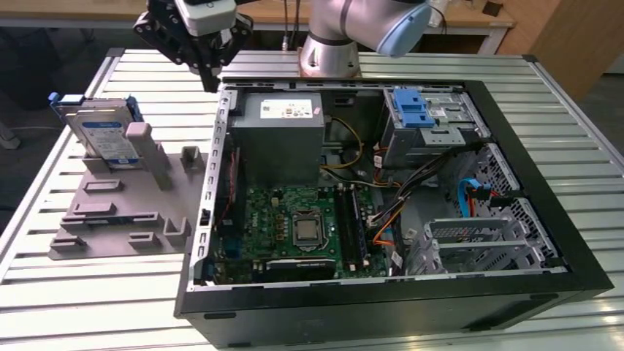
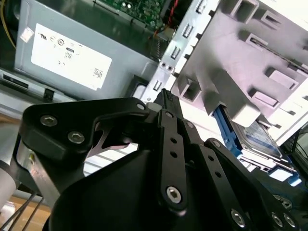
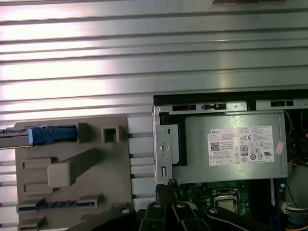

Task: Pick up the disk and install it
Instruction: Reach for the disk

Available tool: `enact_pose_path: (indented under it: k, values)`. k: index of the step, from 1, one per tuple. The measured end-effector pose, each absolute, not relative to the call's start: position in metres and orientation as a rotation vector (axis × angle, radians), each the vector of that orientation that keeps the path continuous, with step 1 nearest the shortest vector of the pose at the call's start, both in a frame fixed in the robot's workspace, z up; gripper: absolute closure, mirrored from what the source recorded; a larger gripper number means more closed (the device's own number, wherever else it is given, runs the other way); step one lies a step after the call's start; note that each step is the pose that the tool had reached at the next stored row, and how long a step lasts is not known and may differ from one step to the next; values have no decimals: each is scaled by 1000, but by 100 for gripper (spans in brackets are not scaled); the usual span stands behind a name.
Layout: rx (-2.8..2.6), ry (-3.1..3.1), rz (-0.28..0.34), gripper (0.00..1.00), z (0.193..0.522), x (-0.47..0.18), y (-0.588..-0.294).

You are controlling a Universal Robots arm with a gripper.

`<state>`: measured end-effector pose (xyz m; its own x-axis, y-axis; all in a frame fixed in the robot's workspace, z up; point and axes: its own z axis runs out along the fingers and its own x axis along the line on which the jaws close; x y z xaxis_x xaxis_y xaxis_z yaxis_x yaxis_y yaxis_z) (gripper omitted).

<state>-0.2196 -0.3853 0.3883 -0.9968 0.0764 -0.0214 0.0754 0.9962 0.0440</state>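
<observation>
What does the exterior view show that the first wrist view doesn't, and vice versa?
Exterior view adds: the silver metal cage with a blue plastic latch, the blue-and-white label on the flat silver-grey hard drive. First wrist view adds: its blue carrier frame edge-on. Both: the drive upright in the grey holder, the grey metal box with a white sticker, the black hand.

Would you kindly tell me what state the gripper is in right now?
Gripper: closed, holding nothing; the disk stands apart from it.
</observation>
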Motion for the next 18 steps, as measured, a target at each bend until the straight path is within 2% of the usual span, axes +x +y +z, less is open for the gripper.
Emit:
enact_pose_path:
  k: [18]
  values:
    - [119,3120,67,89,387,-232,-384]
